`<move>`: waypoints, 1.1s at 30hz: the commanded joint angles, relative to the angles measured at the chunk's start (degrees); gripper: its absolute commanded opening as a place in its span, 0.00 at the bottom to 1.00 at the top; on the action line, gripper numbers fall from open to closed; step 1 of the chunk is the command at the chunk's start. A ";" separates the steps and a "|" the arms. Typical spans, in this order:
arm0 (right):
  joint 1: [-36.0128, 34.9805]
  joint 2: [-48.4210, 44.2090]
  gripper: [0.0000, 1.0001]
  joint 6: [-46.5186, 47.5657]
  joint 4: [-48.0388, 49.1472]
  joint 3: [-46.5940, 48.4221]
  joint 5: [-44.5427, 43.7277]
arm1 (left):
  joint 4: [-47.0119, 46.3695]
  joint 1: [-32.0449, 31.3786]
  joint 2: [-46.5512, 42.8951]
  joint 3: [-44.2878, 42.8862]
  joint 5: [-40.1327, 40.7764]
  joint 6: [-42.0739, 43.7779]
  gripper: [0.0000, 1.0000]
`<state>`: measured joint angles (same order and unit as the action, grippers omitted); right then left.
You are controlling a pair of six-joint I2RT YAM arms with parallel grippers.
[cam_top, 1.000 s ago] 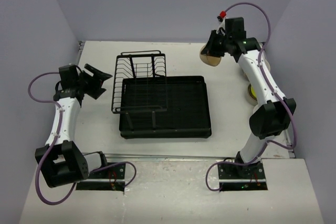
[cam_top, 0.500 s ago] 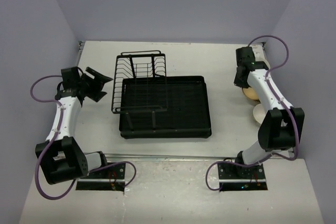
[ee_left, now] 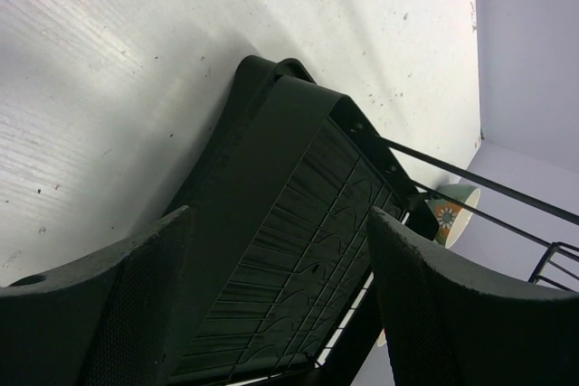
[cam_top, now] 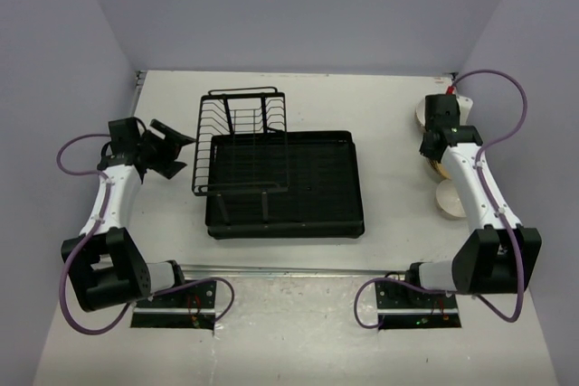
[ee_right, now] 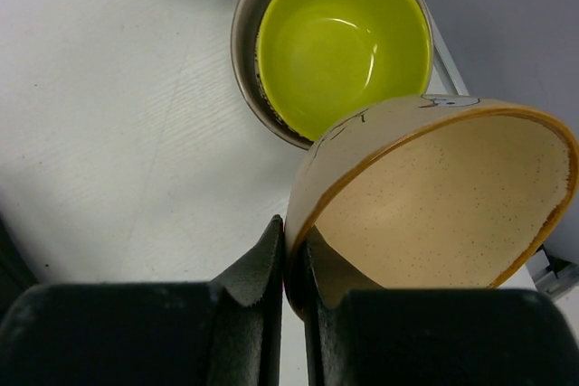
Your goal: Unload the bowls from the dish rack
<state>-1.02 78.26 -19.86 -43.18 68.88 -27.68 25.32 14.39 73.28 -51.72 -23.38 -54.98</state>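
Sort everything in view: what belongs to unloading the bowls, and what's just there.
Job: dish rack; brown-rimmed bowl, held in the right jaws; yellow-green bowl; beige bowl under it; teal flower bowl.
Just there: table; purple cables.

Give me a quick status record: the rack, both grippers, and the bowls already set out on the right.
dish rack: no bowls visible in it from the top view
left gripper: open, empty, beside the rack's left side
right gripper: shut on the rim of the cream bowl with brown band, which is tilted
yellow-green bowl: nested in the large beige bowl, right of the rack
teal bowl: glimpsed past the rack wires, resting place unclear
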 commanded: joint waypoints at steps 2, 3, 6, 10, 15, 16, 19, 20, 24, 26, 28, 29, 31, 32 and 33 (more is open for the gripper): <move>0.49 -4.16 0.00 0.43 1.34 -2.08 -3.96 | -1.24 0.55 0.29 0.48 -0.44 -0.65 0.78; 0.58 -4.69 0.00 0.43 1.43 -2.69 -4.05 | -1.41 0.55 0.38 0.92 -0.44 -0.74 0.78; 0.66 -5.66 0.00 0.35 0.99 -4.54 -4.22 | -1.50 0.55 0.73 0.75 -0.53 -0.92 0.78; 1.88 -7.33 0.00 0.26 0.99 -7.70 -5.53 | -1.68 0.55 0.91 0.13 -0.53 -1.44 0.78; 3.39 -8.91 0.00 0.26 -0.05 -9.64 -5.80 | -2.03 0.55 0.82 -0.04 -0.44 -1.71 0.77; 3.48 -8.83 0.00 -0.26 -0.76 -10.08 -5.89 | -1.86 0.55 1.08 -0.04 -0.44 -1.62 0.78; 3.91 -10.22 0.00 -0.10 -0.50 -11.83 -5.99 | -2.11 0.55 1.60 -0.04 -0.79 -2.32 0.78; 4.35 -10.32 0.00 -0.27 -0.59 -12.02 -5.46 | -2.21 0.55 1.78 -0.30 -0.88 -2.50 0.78; 4.53 -9.53 0.00 -0.88 -2.08 -13.33 -4.66 | -2.55 0.55 2.84 -1.01 -0.97 -3.29 0.78; 4.88 -9.88 0.00 -0.80 -2.00 -13.77 -4.66 | -3.17 0.55 3.28 -1.01 -1.41 -3.64 0.78; 5.32 -9.62 0.00 -1.15 -2.17 -14.04 -3.96 | -3.43 0.55 3.63 -1.10 -1.23 -3.73 0.78; 5.67 -8.57 0.00 -1.58 -2.43 -14.04 -3.26 | -3.78 0.55 3.80 -1.01 -1.32 -3.82 0.78; 5.76 -7.34 0.00 -2.38 -3.75 -13.78 -2.30 | -3.79 0.55 4.24 -1.01 -1.23 -3.73 0.77; 5.76 -6.55 0.00 -2.81 -3.93 -13.51 -1.94 | -4.05 0.55 4.42 -0.75 -1.32 -3.73 0.78; 5.76 -6.19 0.00 -3.25 -4.37 -13.42 -2.11 | -4.49 0.55 4.51 -0.49 -1.41 -3.90 0.78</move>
<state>4.54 71.07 -21.41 -46.76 54.26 -28.77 23.66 14.41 77.45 -51.11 -23.75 -57.98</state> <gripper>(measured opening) 0.087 0.777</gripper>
